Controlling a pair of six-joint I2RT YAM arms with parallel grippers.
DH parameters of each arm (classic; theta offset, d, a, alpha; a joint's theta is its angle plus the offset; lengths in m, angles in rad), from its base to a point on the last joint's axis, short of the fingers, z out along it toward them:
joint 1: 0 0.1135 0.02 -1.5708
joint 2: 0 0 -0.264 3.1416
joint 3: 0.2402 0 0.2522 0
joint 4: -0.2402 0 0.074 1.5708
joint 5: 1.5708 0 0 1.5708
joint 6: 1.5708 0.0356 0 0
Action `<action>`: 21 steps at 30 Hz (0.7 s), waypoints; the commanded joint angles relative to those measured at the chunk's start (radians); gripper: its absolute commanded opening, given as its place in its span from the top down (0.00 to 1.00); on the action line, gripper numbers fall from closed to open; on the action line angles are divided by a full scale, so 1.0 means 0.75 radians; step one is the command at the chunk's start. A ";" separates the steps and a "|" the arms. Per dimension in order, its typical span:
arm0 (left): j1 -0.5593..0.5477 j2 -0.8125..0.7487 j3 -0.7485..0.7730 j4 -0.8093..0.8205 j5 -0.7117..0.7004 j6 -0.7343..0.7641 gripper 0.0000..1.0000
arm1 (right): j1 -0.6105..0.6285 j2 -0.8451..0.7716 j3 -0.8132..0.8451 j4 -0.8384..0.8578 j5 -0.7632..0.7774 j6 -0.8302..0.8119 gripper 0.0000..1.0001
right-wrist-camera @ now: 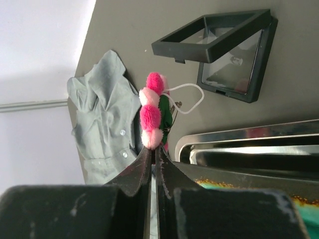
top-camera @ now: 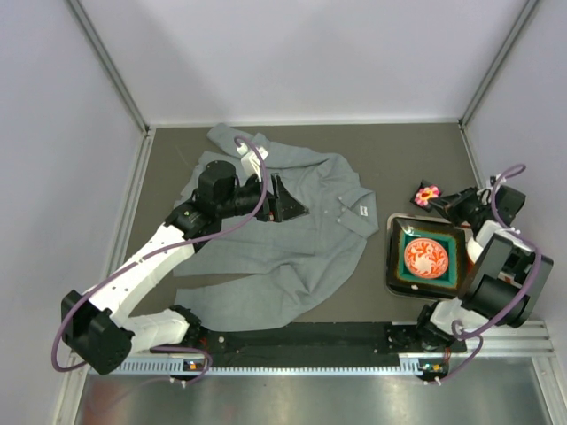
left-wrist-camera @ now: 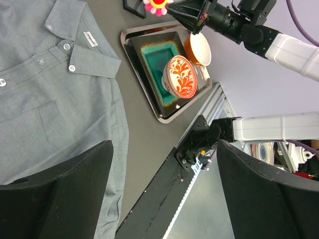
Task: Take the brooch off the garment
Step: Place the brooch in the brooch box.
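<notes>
My R gripper (right-wrist-camera: 153,150) pinches brooch (right-wrist-camera: 151,115) by its edge only; any jerk and I could drop it. L gripper (left-wrist-camera: 164,169) wide, empty, over garment (top-camera: 266,257).

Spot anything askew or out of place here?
The garment lies rumpled, not flat. The brooch is off it, pinched in the right tool above the table. A black case near the tray sits open.

1. Reaching far forward with the left arm, elbow out wide, left gripper (top-camera: 288,202) gaping wide, pointed rightward.
2. Bent sharply at the right elbow, right gripper (right-wrist-camera: 153,149) clamped tight on the brooch (right-wrist-camera: 152,117), aimed leftward.
</notes>
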 commanded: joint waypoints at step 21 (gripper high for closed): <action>-0.005 -0.005 0.008 0.061 0.014 0.033 0.11 | 0.072 0.214 0.189 0.000 0.095 -0.065 1.00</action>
